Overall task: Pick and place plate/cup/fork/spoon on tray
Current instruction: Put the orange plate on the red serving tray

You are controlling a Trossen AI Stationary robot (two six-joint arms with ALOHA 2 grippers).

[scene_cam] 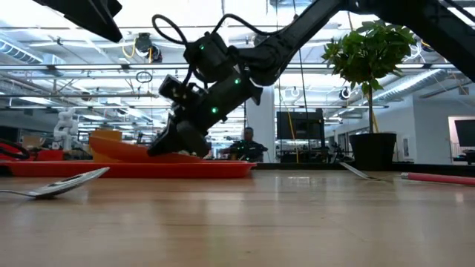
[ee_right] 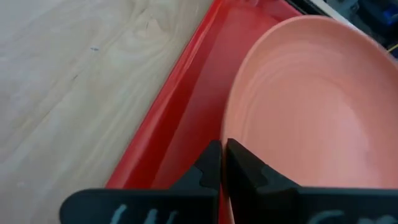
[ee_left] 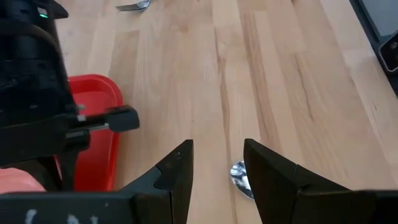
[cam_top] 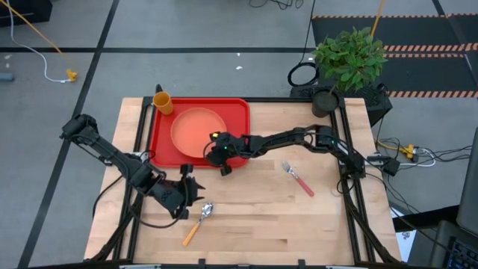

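Both fingers of the right pincer (cam_top: 218, 153) pinch the plate's (cam_top: 196, 128) near rim over the tray (cam_top: 237, 112).

No lettering, label, brand, number or sign is showing legibly in any of the four views. Nothing written is appearing on the large bright red rectangular plastic tray (cam_top: 160, 137), on the round flat orange-salmon plastic plate (cam_top: 196, 128) or on the pale wooden table top (cam_top: 299, 224). Faint pale marks are showing on the dark body of the left gripper (ee_left: 216, 180) in the left wrist view, but they are too blurred to be read as characters.
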